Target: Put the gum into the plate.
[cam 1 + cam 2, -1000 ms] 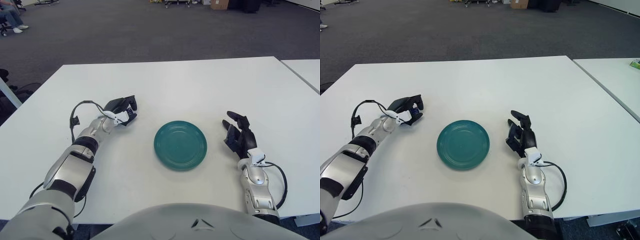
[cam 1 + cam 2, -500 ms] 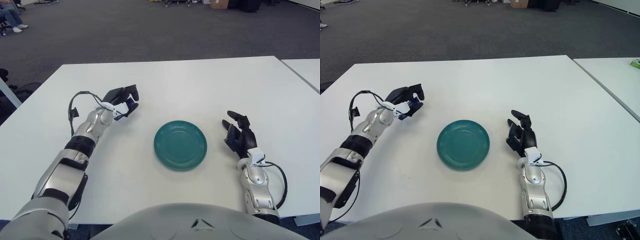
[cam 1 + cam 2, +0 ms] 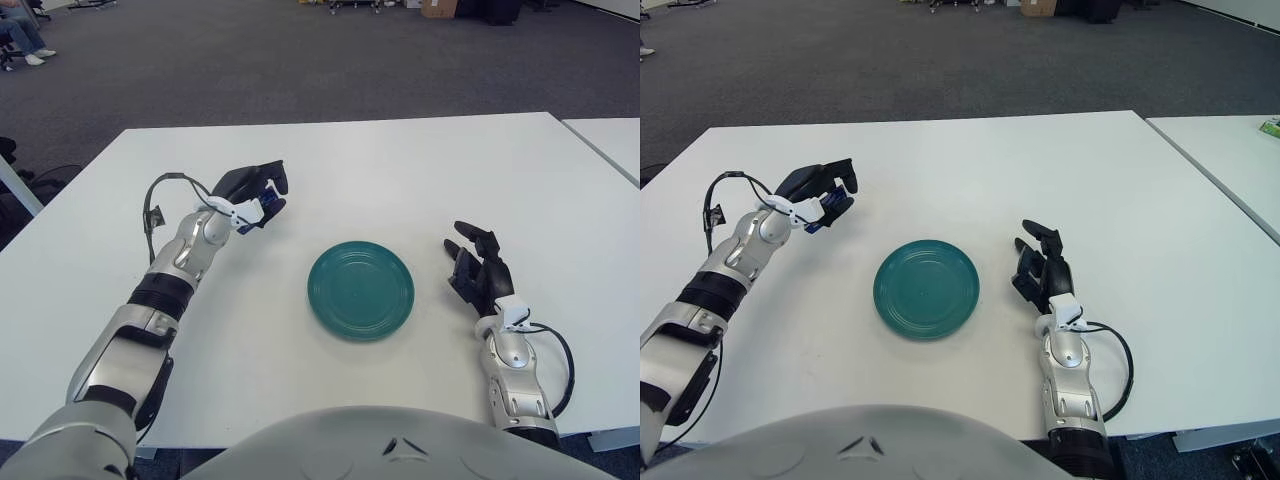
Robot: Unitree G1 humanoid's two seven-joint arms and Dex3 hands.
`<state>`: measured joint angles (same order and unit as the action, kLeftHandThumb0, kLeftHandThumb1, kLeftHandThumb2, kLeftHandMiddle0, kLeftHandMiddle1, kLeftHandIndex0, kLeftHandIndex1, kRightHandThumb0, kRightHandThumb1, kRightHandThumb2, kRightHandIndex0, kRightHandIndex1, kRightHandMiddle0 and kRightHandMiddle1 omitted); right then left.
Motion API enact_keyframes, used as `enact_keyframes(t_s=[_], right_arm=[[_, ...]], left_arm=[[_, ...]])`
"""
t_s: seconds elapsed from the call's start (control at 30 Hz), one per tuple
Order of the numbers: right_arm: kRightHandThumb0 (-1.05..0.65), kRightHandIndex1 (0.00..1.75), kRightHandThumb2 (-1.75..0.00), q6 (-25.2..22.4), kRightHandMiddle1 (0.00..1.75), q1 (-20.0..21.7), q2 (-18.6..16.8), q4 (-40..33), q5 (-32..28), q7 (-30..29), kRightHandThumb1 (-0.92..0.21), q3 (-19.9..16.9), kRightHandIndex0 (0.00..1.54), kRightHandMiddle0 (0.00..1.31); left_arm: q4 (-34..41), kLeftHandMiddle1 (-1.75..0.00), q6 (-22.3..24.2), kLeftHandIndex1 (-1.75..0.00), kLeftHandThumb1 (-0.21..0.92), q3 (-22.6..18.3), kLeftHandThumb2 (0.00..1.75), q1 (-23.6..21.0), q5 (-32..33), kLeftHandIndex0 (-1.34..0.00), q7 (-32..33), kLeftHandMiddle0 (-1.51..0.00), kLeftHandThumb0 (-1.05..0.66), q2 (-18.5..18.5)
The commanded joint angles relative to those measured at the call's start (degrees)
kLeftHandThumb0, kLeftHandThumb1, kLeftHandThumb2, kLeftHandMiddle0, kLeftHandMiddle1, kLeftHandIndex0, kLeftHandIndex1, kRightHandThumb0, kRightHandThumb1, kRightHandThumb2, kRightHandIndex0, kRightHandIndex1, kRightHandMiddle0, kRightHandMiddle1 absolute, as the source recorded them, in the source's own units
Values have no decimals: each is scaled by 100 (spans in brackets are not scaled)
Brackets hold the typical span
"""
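A teal plate [image 3: 361, 290] sits on the white table in front of me, with nothing on it. My left hand [image 3: 256, 195] is raised above the table to the upper left of the plate. Its fingers are curled around a small blue gum pack [image 3: 267, 204], which shows between them; it also shows in the right eye view [image 3: 830, 212]. My right hand [image 3: 479, 270] rests on the table to the right of the plate, fingers spread and holding nothing.
The white table [image 3: 400, 170] extends far behind the plate. A second white table [image 3: 612, 140] stands to the right across a narrow gap. Grey carpet lies beyond.
My left hand has lifted off the table with the gum and moved up and right, toward the plate. The right hand has not moved.
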<state>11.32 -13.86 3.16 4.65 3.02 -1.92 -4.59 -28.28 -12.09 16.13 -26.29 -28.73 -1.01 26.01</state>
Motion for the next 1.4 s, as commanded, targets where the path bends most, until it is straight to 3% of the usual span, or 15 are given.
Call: enact_keyframes(t_s=[0.0,0.23,0.63,1.1,1.37], right_arm=[[-84,7,-98,-472,87,-232,-52,460,1,10,-92,50,53,4],[-83,7,-98,-487,87,-250,-77,447,-5,-20,-92,56,53,4],[-83,7,-99,-436,87,-281,-147,480,6,-82,-92,114,52,3],[-85,6,-101,-464,85,-324,-202,434,15,-142,-92,221,51,1],[-79,2,-101,-596,74,-363,-199,284,12,-117,-92,290,46,0]], left_arm=[[344,-175,-72,-175,40,-32,121,182,88,-54,-185,-120,-44,26],[1198,-175,-67,-175,42,104,119,508,69,-52,-390,-116,-43,-203],[2950,-175,470,-175,42,527,118,1053,-382,-52,-988,-111,-43,-523],[4049,-175,-129,-175,32,1180,131,1475,-770,-60,-992,-113,-47,-897],[4444,-175,-507,-175,27,1340,137,1676,-750,-64,-1170,-115,-49,-828]])
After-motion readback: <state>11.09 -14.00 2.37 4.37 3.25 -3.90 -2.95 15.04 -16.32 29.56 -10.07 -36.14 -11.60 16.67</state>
